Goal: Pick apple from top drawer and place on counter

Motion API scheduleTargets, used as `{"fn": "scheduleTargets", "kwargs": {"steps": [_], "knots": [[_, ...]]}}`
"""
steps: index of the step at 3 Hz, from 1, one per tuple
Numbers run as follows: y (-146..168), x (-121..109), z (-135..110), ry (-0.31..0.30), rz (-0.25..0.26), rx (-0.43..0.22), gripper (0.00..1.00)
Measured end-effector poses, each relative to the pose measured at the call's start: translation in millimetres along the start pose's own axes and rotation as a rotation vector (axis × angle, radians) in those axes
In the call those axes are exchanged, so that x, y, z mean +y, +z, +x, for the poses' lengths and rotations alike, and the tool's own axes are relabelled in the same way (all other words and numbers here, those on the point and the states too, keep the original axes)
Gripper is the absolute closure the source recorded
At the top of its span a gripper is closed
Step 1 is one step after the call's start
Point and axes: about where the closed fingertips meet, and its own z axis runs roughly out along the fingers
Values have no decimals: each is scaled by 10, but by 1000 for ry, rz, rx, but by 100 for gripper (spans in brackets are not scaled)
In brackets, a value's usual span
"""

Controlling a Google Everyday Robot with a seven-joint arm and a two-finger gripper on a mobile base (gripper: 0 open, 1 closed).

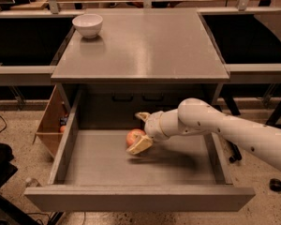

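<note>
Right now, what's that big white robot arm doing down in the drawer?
The robot's arm is reaching into the open top drawer, and its gripper is right at the apple, which is inside the drawer toward the back. The apple has not been brought up to the counter yet. A white bowl sits at the counter's far left corner.
</note>
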Motion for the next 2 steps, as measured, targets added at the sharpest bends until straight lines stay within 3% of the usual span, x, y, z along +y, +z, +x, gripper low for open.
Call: {"fn": "scheduleTargets", "kwargs": {"steps": [1,2], "knots": [[102,0,75,-32,-39,50,42],[119,5,84,-35,-44,55,66]]}}
